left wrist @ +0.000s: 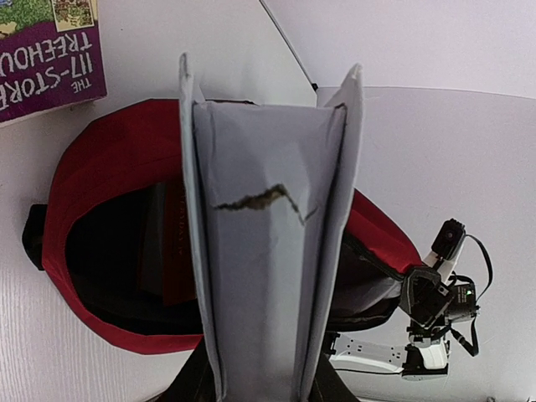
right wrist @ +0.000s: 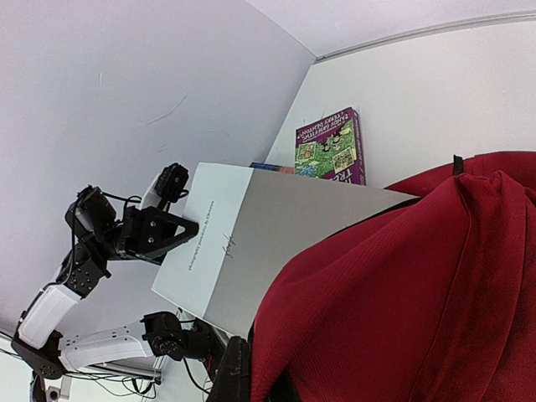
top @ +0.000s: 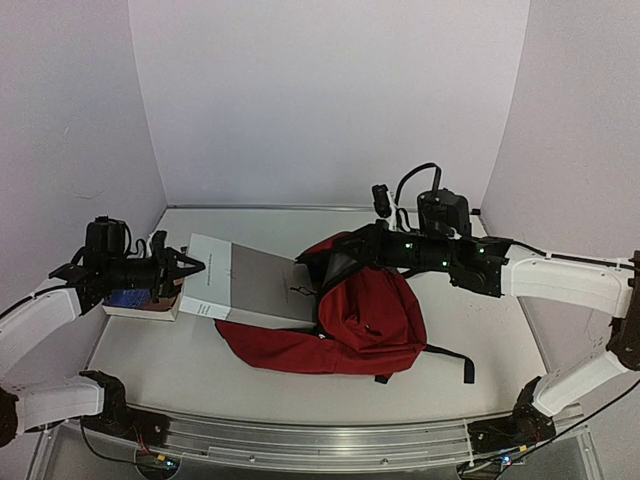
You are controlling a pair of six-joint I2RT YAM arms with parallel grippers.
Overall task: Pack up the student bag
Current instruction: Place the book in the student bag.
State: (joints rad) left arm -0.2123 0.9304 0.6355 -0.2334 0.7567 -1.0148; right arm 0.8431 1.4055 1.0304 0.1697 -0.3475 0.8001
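The left end effector (top: 192, 266) is clamping the near-left edge of a large white and grey book (top: 250, 285), its jaws standing partly open around the book's thickness. In the left wrist view, the dark fingers (left wrist: 191, 378) are showing on either side of the book at the bottom of the picture. The book is tilting, with its right edge reaching the mouth of the student bag (top: 370, 320). Whether it is already inside the bag, I cannot tell.

The right end effector (top: 340, 250) is pinching shut on the far rim of the student bag, holding that edge lifted so the dark opening is facing left. Red fabric is filling the lower right of the right wrist view.

The student bag is lying in the middle of the tabletop (top: 480, 330), its red body spreading toward the near side and a black strap trailing to the right.

A purple paperback (left wrist: 50, 50) is lying flat at the left edge of the tabletop, beneath the left end effector and apart from the bag.
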